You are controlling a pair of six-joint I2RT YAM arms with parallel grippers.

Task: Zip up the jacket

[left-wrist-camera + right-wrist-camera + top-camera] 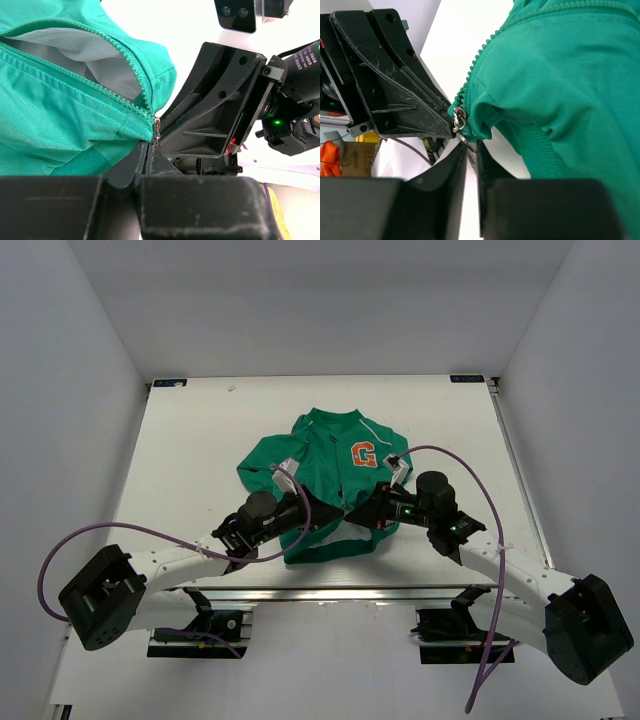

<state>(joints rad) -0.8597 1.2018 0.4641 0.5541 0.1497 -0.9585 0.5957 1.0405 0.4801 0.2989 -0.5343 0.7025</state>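
The jacket (330, 465), small and green, lies spread out near the middle of a white table (200, 440), its front bottom edge held up well above it, collar (330, 420) towards the far edge and ribbed hem (330, 548) nearest the robot. Its zip runs straight away from the arms, hem to collar, and gapes above the bottom, showing pale grey lining.

Both grippers meet at the base of the zip, just above the hem. The left gripper (322, 517) comes in from the left with its fingers pressed together on the fabric beside the zip's lowest teeth, pinning that end. The right gripper (358, 512) comes in from the right, nose to nose with it. Its fingers are nearly together, leaving only a thin slit, and the metal pull tab (464, 137) hangs from the zip slider (459, 116) right at their tips — whether the tab is actually pinched cannot be told.

The right gripper is the one placed to pull. The move would run along the zip, away from the robot towards the collar. That path looks open — bare table lies beyond the collar, and the side walls stand well apart from the jacket.
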